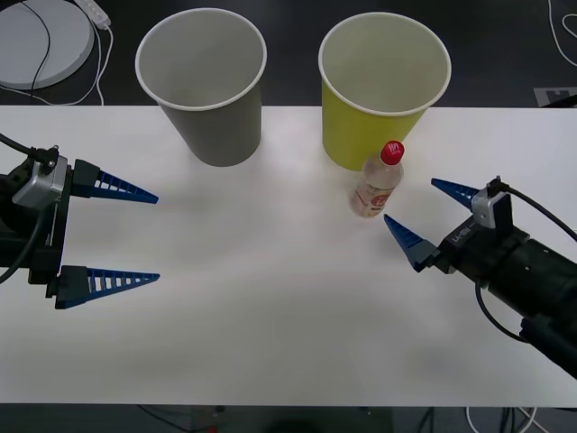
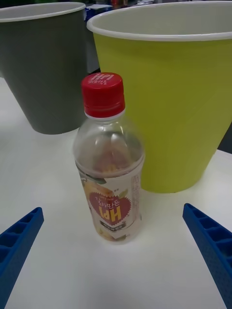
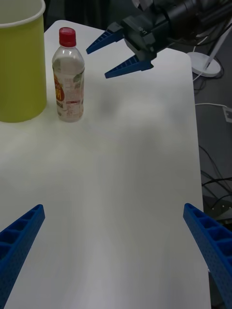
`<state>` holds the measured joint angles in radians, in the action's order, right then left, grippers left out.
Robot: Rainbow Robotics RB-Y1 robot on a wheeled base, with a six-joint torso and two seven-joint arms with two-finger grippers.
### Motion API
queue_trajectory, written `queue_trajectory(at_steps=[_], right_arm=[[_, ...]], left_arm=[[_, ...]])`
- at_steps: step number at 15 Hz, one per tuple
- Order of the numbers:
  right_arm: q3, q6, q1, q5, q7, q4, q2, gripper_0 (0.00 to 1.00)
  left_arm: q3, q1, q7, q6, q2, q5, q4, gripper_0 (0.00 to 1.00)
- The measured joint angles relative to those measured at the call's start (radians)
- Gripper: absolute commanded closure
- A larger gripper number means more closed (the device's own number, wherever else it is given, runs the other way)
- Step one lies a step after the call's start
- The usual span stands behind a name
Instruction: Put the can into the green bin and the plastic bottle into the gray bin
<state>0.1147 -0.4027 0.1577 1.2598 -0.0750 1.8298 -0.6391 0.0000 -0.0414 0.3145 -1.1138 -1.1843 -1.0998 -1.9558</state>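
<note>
**A:** What's nearest on the table [image 1: 270, 307]?

**B:** A smooth white matte top with the two grippers over it. The left gripper [image 1: 155, 236] hangs at the near left with its blue, ribbed, wedge-shaped fingers spread wide and nothing between them. The right gripper [image 1: 422, 213] is at the right, angled toward the middle, its fingers likewise parted and unloaded, their tips just short of the plastic bottle [image 1: 377, 183].

**A:** Describe the bottle.

**B:** Small, clear, glossy plastic, rounded at the shoulders, with a ridged red screw cap. A white-and-red label with a red heart wraps the lower half. It stands upright on the table. In the right wrist view it sits between the two blue fingers but beyond their tips, not touched by either. The clear upper part looks empty; what is behind the label I cannot tell.

**A:** And where is it relative to the bins?

**B:** Just in front of the green bin [image 1: 383, 113], on its near side and close to its wall. That bin is a large tapered cup, yellow-green outside with a pale rim and pale inside, smooth-walled. What shows of its inside in the front view holds nothing.

**A:** The other one?

**B:** The gray bin [image 1: 206, 99] stands to the left of the green one, same tapered shape, matte gray with a white rim. Its visible pale gray inside also holds nothing. The two bins stand apart at the far edge.
</note>
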Motion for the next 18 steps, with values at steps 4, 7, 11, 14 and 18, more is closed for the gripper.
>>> queue_trajectory(at_steps=[4,7,11,14,18], right_arm=[[0.011,0.007,-0.039,0.012,-0.005,-0.038,0.0,0.0],[0.029,0.01,-0.087,0.013,-0.005,-0.093,0.002,0.0],[0.094,0.086,-0.123,0.013,-0.005,-0.106,0.004,0.0],[0.121,0.104,-0.161,0.013,-0.008,-0.132,0.009,0.0],[0.144,0.11,-0.218,0.012,-0.01,-0.176,0.022,0.0]], left_arm=[[0.0,0.0,0.0,0.0,0.0,0.0,0.0,0.0],[0.0,0.0,0.0,0.0,0.0,0.0,0.0,0.0],[0.0,0.0,0.0,0.0,0.0,0.0,0.0,0.0],[0.0,0.0,0.0,0.0,0.0,0.0,0.0,0.0],[0.0,0.0,0.0,0.0,0.0,0.0,0.0,0.0]])
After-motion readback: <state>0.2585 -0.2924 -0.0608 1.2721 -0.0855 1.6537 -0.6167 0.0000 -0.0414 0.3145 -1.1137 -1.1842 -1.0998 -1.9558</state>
